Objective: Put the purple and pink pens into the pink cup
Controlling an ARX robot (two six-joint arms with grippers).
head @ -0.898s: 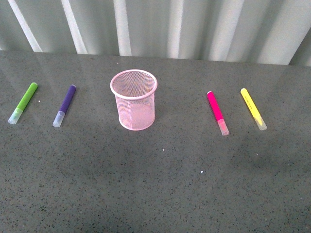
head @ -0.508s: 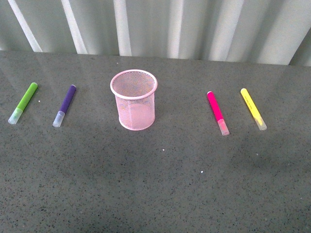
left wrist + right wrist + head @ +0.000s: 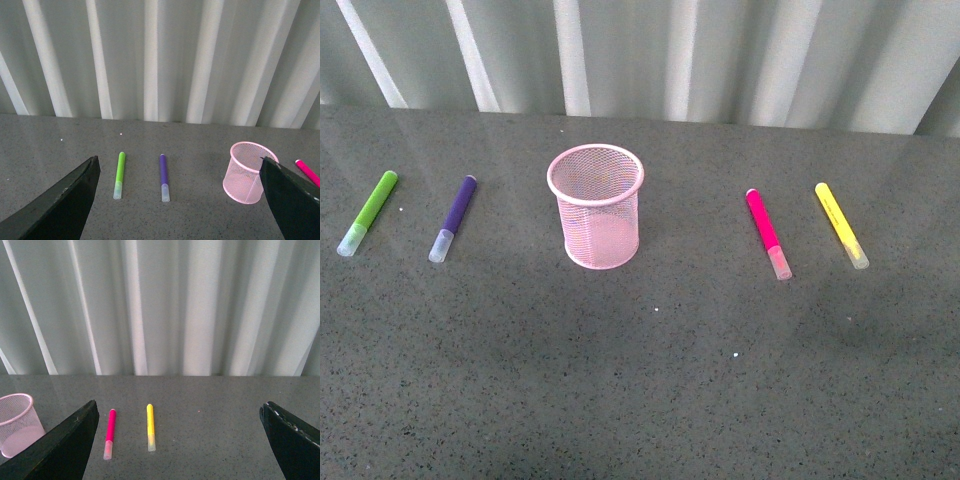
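Both claws hang wide apart and empty: the left gripper (image 3: 178, 161) and the right gripper (image 3: 178, 404). The dark purple clear-capped marker (image 3: 453, 217) lies flat to the left of the upright pale pink wire-mesh cup (image 3: 600, 228). The magenta-pink marker (image 3: 767, 232) lies flat to its right, and both are well apart from it. Best play: each arm drops mid-barrel onto its own side's pen, avoiding the lime-green marker (image 3: 367, 211) and yellow marker (image 3: 841, 224) outside them. Against the earlier front frames, nothing has budged.
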